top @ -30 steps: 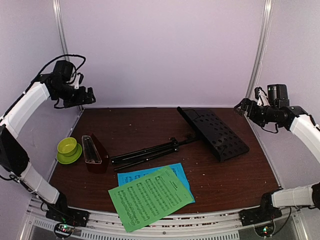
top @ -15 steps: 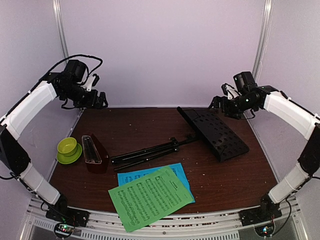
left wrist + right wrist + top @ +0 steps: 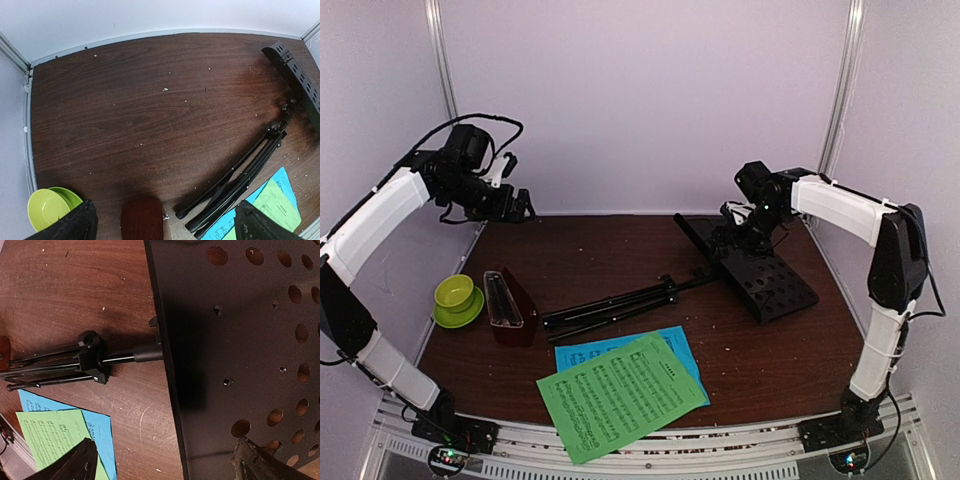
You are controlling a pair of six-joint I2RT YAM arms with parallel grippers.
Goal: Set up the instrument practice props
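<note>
The black music stand (image 3: 767, 272) lies flat on the brown table (image 3: 590, 250). Its perforated plate is at the right rear, and its folded legs (image 3: 615, 304) stretch from the plate toward the left, across the middle of the table. The right gripper (image 3: 735, 226) hangs low over the left edge of this plate, close to the place where the shaft enters it. In the right wrist view its two fingers (image 3: 75, 464) stand well apart, one on each side of the plate edge, and nothing is between them. I cannot tell if they touch the plate. The left gripper (image 3: 516, 205) is high in the air above the rear left corner of the table, far from every object. Its fingers (image 3: 75, 226) are also spread wide and hold nothing. The green sheet (image 3: 620, 396) of printed music lies at the near edge of the table and partly covers the blue sheet (image 3: 684, 349), which shows behind it and at its right side. The dark red-brown metronome (image 3: 510, 310) with its clear cover is at the left side, just beside the tips of the stand's legs. A lime green cup and saucer (image 3: 455, 298) sit to the left of the metronome, near the left wall.
</note>
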